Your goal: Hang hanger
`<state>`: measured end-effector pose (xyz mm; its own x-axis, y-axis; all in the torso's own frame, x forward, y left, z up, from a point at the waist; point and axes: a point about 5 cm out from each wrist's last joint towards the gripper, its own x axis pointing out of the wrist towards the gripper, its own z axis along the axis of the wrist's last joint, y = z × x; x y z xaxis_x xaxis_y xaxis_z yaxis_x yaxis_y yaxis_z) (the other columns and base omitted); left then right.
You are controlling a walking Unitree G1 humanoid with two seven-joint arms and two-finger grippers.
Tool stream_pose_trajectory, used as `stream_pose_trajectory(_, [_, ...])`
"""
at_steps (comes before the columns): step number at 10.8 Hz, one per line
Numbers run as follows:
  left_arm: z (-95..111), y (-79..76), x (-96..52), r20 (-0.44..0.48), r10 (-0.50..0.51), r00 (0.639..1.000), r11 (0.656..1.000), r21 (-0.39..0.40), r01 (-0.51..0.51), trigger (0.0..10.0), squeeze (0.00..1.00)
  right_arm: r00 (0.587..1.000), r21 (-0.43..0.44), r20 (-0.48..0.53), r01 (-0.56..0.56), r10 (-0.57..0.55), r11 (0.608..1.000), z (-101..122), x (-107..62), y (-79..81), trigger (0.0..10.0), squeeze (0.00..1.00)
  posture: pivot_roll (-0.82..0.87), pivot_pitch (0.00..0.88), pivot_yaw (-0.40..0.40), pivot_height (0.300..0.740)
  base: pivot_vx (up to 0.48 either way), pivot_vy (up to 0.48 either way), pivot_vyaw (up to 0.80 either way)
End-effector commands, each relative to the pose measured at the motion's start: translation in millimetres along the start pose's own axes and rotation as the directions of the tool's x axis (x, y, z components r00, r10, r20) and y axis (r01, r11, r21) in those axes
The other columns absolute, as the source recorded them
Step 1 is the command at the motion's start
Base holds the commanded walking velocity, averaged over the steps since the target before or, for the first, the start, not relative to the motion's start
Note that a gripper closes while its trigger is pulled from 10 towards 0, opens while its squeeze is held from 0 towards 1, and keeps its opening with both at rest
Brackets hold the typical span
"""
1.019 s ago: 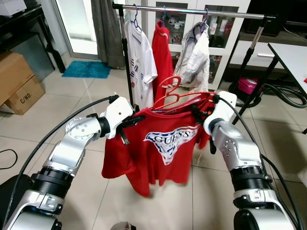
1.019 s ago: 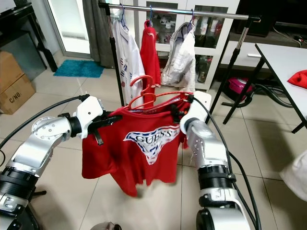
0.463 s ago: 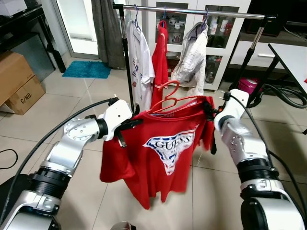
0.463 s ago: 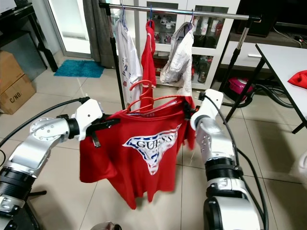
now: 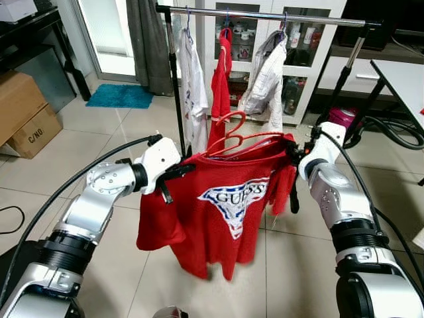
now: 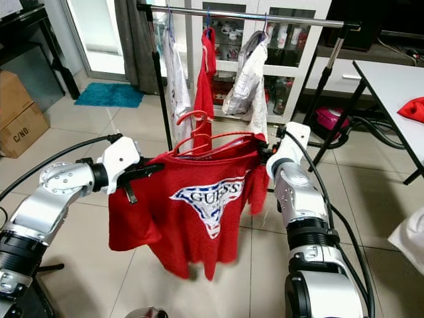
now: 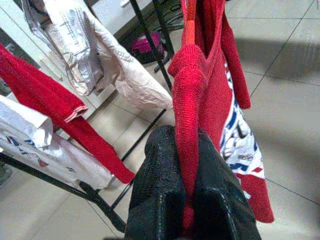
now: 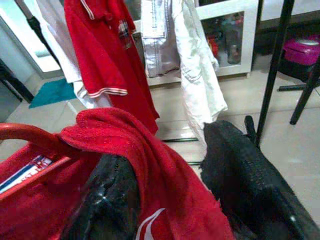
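In front of the clothes rail [image 5: 265,14], the robot holds a red T-shirt [image 5: 218,205] stretched between its two arms, with a red hanger [image 5: 233,134] threaded through the neck and its hook standing up just below the hanging clothes. The left gripper [image 7: 186,170] has its two black fingers pressed tight on the folded edge of the shirt's shoulder; the left wrist view shows the red cloth squeezed in the narrow slit between them, which the head views cannot resolve. The right gripper [image 8: 175,175] is at the shirt's other shoulder. In the right wrist view its fingers [image 8: 245,170] stand well apart, with the red fabric draped over and between them and the end of the hanger's arm poking out at one side; whether they truly pinch the cloth cannot be told.

From the head views the shirt hangs free above the tiled floor [image 5: 106,132], its white and blue printed logo facing the camera. On the rail behind it hang a white shirt [image 5: 194,93], a red garment [image 5: 220,79] and a pale checked shirt [image 5: 268,69], each on its own hanger. The wrist views show these from below and close up, with white stripes on the red garment's sleeve. A cardboard box [image 5: 23,112] sits at the left, a blue mat [image 5: 119,96] lies by the doorway, and a pink object [image 5: 342,118] rests on the floor beside the rail's right leg.
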<state>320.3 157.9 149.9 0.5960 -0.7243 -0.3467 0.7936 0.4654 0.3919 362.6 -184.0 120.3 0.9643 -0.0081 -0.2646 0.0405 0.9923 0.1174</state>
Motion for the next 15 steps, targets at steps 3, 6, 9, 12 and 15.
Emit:
stream_pose_trajectory(3, [-6.3, 0.2, -4.4, -0.040, 0.001, 0.999, 1.000, 0.018, 0.000, 0.0, 0.00, 0.998, -0.029, 0.061, -0.026, 0.027, 0.999, 12.9, -0.6, -0.5, 0.0, 0.00, 0.05, 0.000, 0.005, 0.740, 0.000, 0.000, 0.00])
stream_pose_trajectory(6, [-15.5, -2.1, -5.1, -0.104, -0.017, 0.994, 0.999, 0.030, 0.020, 0.0, 0.00, 0.985, -0.074, 0.108, -0.128, 0.135, 0.989, 32.7, -4.7, 12.0, 0.0, 0.00, 0.05, 0.000, 0.009, 0.740, 0.000, 0.000, 0.00])
stream_pose_trajectory(9, [-17.6, -8.2, -3.8, -0.122, -0.058, 0.991, 0.998, 0.032, 0.063, 0.0, 0.00, 0.979, -0.074, 0.134, -0.146, 0.155, 0.986, 43.4, -5.8, 15.9, 0.0, 0.00, 0.05, 0.000, 0.008, 0.740, 0.000, 0.000, 0.00])
stream_pose_trajectory(12, [-20.3, -1.3, -4.2, -0.143, 0.004, 0.990, 0.999, 0.038, 0.002, 0.0, 0.00, 0.958, -0.185, 0.095, -0.249, 0.269, 0.951, 49.1, -15.7, 30.9, 0.0, 0.00, 0.05, 0.000, 0.005, 0.740, 0.000, 0.000, 0.00])
stream_pose_trajectory(15, [-16.8, 1.1, 3.6, -0.125, 0.023, 0.992, 0.999, 0.046, -0.017, 0.0, 0.00, 0.942, -0.239, 0.031, -0.317, 0.333, 0.918, 41.1, -32.7, 49.9, 0.0, 0.00, 0.05, 0.000, 0.006, 0.740, 0.000, 0.000, 0.00])
